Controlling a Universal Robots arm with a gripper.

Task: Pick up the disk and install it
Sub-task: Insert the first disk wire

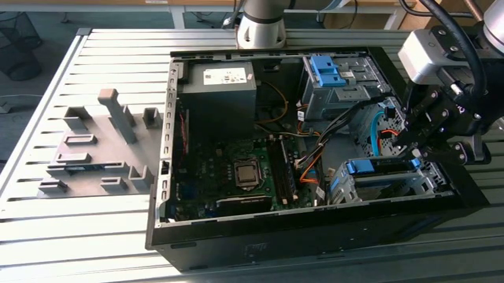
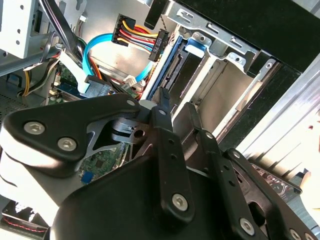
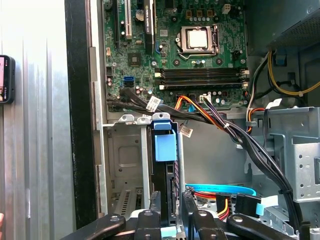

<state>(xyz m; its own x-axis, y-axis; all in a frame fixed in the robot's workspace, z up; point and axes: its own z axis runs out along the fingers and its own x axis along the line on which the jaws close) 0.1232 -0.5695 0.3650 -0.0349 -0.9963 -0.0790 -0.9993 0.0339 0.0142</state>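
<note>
The disk [image 3: 165, 190] stands on edge in the metal drive cage [image 3: 125, 150] at the near corner of the open computer case, on the exterior view's right. Its blue bracket tab [image 3: 165, 145] sticks out at the end. My gripper [image 3: 171, 215] is shut on the disk, one black finger [image 3: 150, 220] against each flat face. In the second wrist view the gripper [image 2: 177, 102] reaches to the disk's edge [image 2: 172, 65] beside the cage wall. In the exterior view the gripper [image 1: 414, 154] hangs just above the blue bracket [image 1: 382, 167].
Bundled cables [image 3: 200, 112] and a blue ribbon cable [image 2: 95, 50] run close beside the cage. The motherboard [image 1: 236, 171], a grey power box [image 1: 221, 88] and an upper cage with a blue latch [image 1: 327, 71] fill the case. A grey fixture [image 1: 94, 147] sits on the slatted table.
</note>
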